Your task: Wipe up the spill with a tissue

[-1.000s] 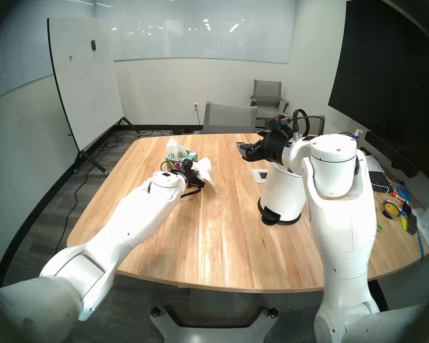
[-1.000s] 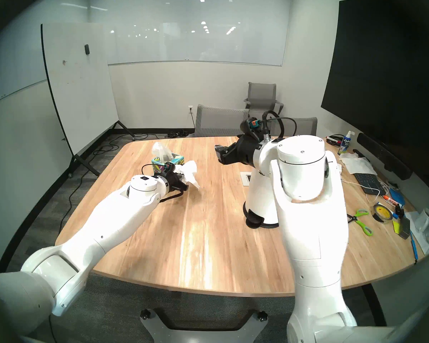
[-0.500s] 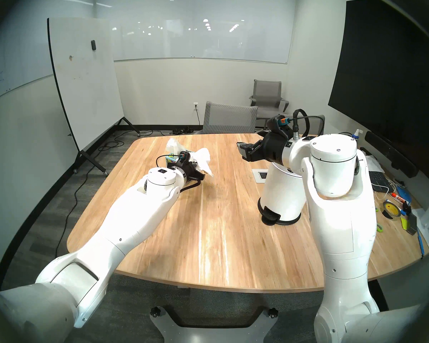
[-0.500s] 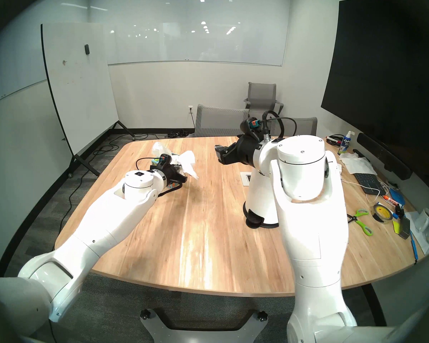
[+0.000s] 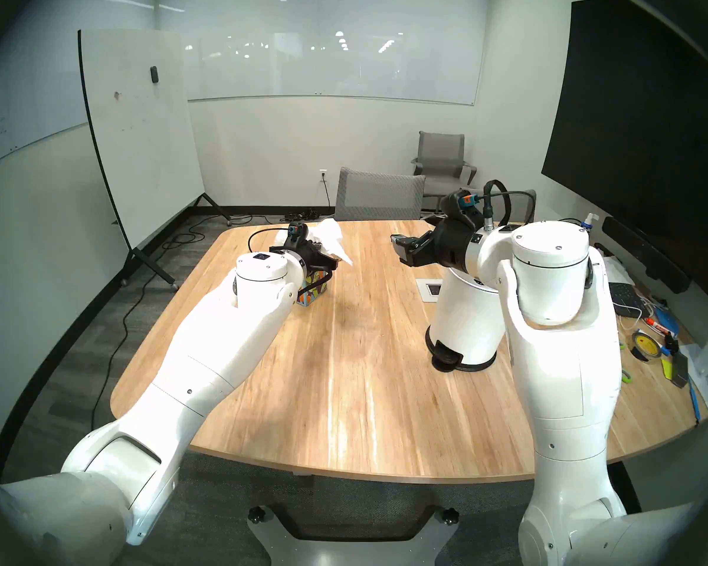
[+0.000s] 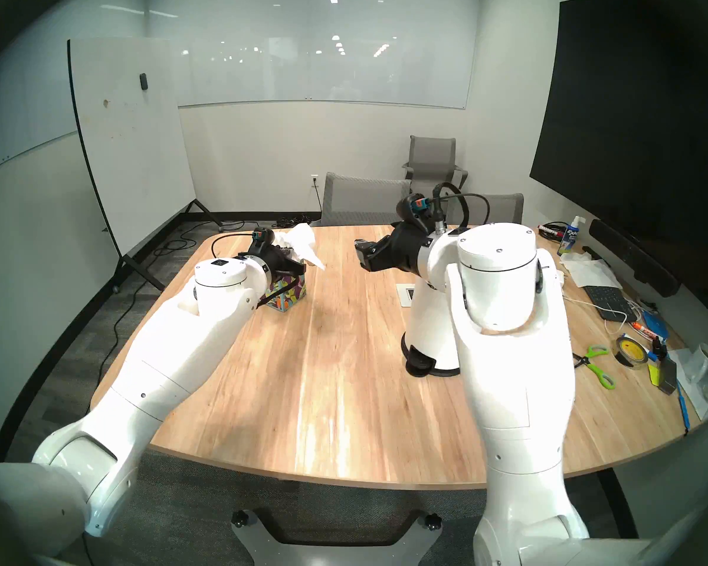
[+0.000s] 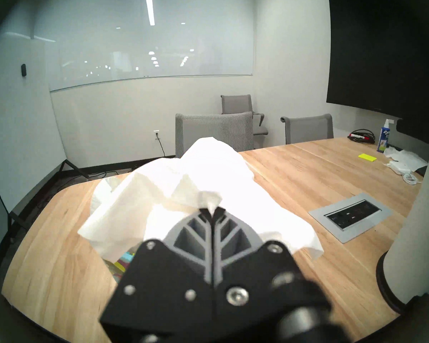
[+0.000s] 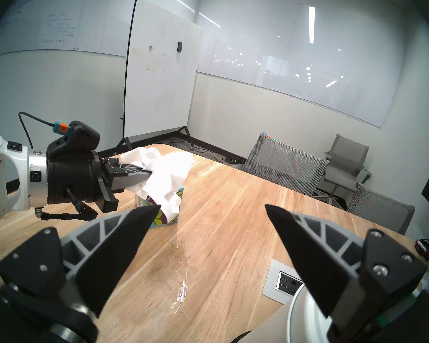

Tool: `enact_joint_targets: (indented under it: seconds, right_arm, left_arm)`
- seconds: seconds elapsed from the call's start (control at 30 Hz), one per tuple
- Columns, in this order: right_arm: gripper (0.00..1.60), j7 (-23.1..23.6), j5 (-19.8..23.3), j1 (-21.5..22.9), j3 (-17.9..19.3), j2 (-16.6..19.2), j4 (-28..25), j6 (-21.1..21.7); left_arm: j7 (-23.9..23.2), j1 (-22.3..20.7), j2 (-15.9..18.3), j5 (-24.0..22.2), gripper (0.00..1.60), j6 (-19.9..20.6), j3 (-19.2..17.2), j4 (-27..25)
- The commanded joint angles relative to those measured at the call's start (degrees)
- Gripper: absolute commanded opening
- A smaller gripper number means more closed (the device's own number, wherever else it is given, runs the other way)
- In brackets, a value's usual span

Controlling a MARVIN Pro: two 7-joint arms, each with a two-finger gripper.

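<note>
My left gripper [image 5: 330,255] is shut on the white tissue [image 5: 330,236], held in the air above the toucan-print tissue box [image 5: 313,297] at the table's far left. In the left wrist view the tissue [image 7: 196,176] bunches over the closed fingertips [image 7: 209,210]. The spill shows only in the right wrist view, as a thin glistening wet streak [image 8: 181,285] on the wood right of the box [image 8: 170,218]. My right gripper [image 5: 399,248] hangs open and empty above the white pedal bin [image 5: 462,320]; its view shows the spread gripper [image 8: 212,206].
A socket plate [image 5: 430,289] is set into the table beside the bin. Scissors [image 6: 597,365], tape, markers and papers crowd the right edge. Grey chairs [image 5: 379,193] stand at the far side. A rolling whiteboard [image 5: 140,136] stands off the table's left.
My left gripper has lifted the tissue higher, over the box. The right arm has not moved.
</note>
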Motion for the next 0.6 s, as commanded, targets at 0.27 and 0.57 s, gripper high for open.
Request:
enact_joint_targets:
  seconds: [0.27,0.57]
  right_arm:
    - [1.60,0.03,0.03,0.64,-0.01,-0.04,-0.95,-0.13]
    - [1.60,0.05,0.02,0.65,-0.02,-0.02,-1.01,-0.08]
  left_arm:
    - [2.77,6.69,1.32,-0.40,0.00,-4.16,-2.51,-12.08]
    - [5.99,9.72,1.17,-0.20,0.00,-2.72,-2.57,-16.56]
